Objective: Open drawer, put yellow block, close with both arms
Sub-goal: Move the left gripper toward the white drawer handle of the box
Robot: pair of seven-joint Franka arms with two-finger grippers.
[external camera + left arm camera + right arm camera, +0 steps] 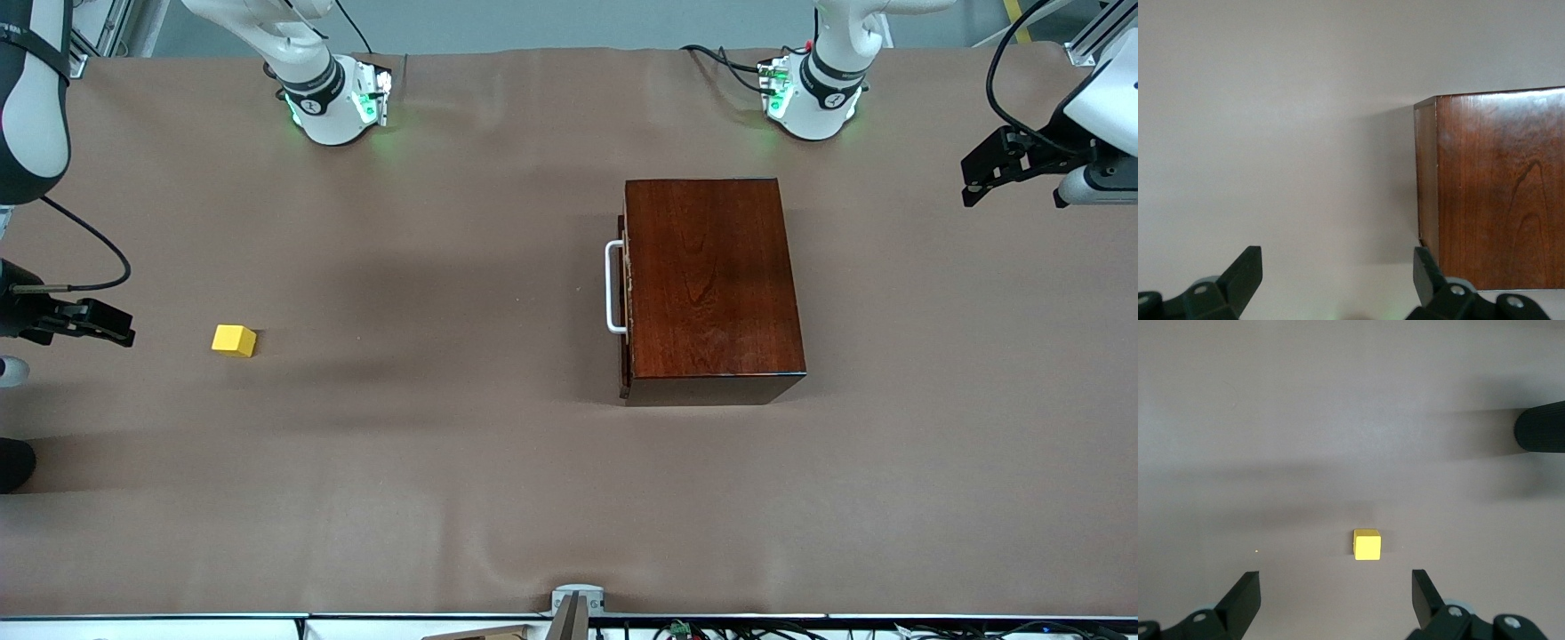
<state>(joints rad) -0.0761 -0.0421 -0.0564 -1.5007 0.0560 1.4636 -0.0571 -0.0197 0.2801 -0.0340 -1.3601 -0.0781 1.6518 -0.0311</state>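
Drawer (626, 293) sitting shut in wooden box (711, 289), yellow block (234, 340) lying at nine o'clock on bench (444, 444), left claw (1000, 169) and right claw (89, 322) both gaping, needing square handle (613, 287) approach.

Brown cloth-covered table (462, 480), soft creases and shadows, grey floor strip (533, 22) above, aluminium framing (1098, 36) at corner

Brown cloth covers the work table

A smooth brown cloth (444, 498) spreads across the whole table, lightly creased. A dark cylindrical object (1540, 428) lies at the cloth's edge, and a small grey bracket (577, 601) sits at the edge nearest the front camera.
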